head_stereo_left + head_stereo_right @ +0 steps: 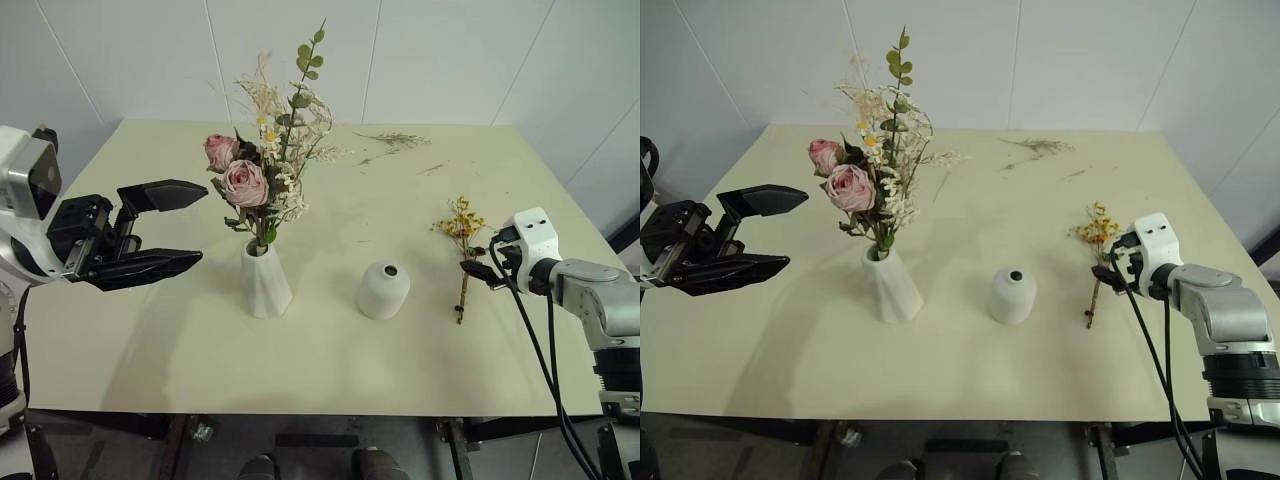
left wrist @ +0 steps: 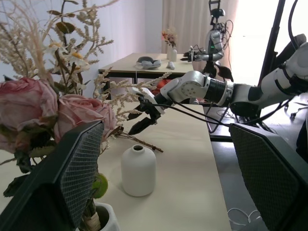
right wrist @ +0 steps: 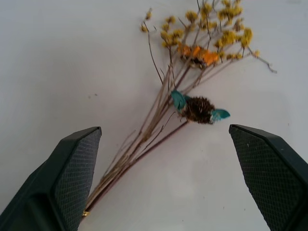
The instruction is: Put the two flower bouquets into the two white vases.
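Lying flat beneath the open right pincer [image 3: 163,180]: the yellow bouquet [image 3: 179,98].

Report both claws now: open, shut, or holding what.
Left claw: open, empty, beside the rose bouquet.
Right claw: open, empty, over the yellow bouquet.

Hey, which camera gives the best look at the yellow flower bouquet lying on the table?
The right wrist view: the yellow bouquet lies spread on the table between the open right gripper fingers, stems and blooms clear. Both eye views show it small beside that gripper. The left wrist view shows just its stems behind the rounded vase.
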You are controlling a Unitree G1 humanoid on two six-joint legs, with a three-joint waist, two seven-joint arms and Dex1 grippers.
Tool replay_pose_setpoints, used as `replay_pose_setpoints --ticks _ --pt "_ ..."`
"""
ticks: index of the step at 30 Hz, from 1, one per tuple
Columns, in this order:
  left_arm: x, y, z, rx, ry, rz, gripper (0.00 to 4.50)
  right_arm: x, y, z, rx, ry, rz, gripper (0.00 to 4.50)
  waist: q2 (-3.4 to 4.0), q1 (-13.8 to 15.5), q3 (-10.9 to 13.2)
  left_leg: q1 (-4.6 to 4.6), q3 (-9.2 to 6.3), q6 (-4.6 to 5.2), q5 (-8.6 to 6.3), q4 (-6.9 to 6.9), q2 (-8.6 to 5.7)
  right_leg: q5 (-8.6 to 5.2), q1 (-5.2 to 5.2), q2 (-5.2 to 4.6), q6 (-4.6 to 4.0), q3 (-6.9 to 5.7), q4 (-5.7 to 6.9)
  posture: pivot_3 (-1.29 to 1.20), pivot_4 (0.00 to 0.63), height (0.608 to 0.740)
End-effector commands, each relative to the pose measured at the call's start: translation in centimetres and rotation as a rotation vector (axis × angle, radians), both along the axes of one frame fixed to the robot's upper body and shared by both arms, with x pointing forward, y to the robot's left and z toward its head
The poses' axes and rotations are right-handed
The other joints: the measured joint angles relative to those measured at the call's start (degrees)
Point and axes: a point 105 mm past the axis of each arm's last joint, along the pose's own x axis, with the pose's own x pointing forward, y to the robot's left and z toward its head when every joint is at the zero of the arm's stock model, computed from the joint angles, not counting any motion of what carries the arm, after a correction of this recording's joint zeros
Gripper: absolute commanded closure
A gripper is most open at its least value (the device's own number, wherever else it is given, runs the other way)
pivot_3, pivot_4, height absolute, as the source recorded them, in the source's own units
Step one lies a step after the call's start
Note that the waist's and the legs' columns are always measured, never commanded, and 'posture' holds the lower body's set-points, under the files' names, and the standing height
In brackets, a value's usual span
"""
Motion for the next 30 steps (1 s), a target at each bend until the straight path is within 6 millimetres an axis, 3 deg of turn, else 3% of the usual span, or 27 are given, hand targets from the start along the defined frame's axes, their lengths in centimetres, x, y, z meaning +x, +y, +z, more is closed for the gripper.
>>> replay_pose_setpoints --ticks 1,14,30 --pt "-0.4 -0.4 0.3 0.017 -0.022 0.056 0.06 0.4 0.2 1.4 -0.009 -0.053 -0.01 0.0 0.0 -0.07 0.0 0.0 0.0 0.0 0.0 0.0 0.0 0.0 0.0 0.0 0.0 0.0 0.0 0.0 0.15 0.74" --pt "-1.6 -2.9 -2.4 0.066 -0.036 0.14 0.06 1.0 1.0 0.2 0.004 -0.006 -0.022 0.0 0.01 -0.27 0.01 0.03 0.05 0.0 0.0 0.0 0.0 0.01 0.01 0.0 0.01 0.06 0.02 0.0 0.15 0.74" --pt "-2.9 -1.5 -2.5 0.018 -0.041 0.154 0.06 2.7 1.6 -0.7 0.023 0.066 -0.089 0.0 0.02 -0.31 0.01 0.03 0.06 0.0 0.0 -0.01 -0.01 0.0 0.0 0.01 -0.01 0.06 0.0 0.0 0.15 0.74"
